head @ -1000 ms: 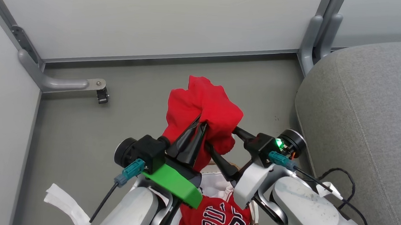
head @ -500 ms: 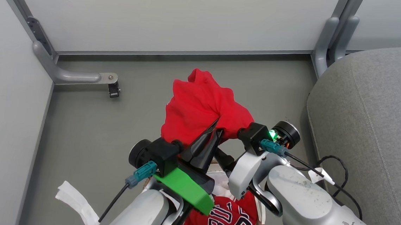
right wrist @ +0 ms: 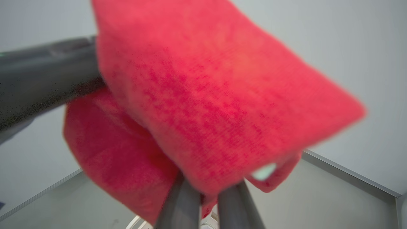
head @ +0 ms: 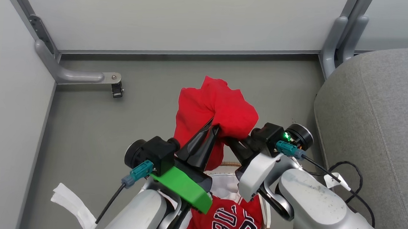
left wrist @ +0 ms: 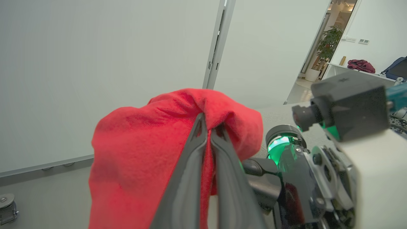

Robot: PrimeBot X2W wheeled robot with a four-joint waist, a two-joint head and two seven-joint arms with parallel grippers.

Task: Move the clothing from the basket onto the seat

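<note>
A plain red top hangs bunched in the air above the basket. My left gripper is shut on its upper fold, its fingers pinching the cloth in the left wrist view. My right gripper reaches in from the right and is shut on the same top just below; in the right wrist view the red top drapes over its fingers and hides their tips. A red jersey with black-and-white numerals lies in the basket on a white liner. The grey seat stands at the right.
White partition walls close off the back and left. A grey metal foot with a small caster juts onto the grey floor. A white cloth strip lies at lower left. A black cable runs beside the seat.
My right gripper, open around the red top a second ago, has closed on it. The left gripper keeps its hold. The camera has shifted slightly.
</note>
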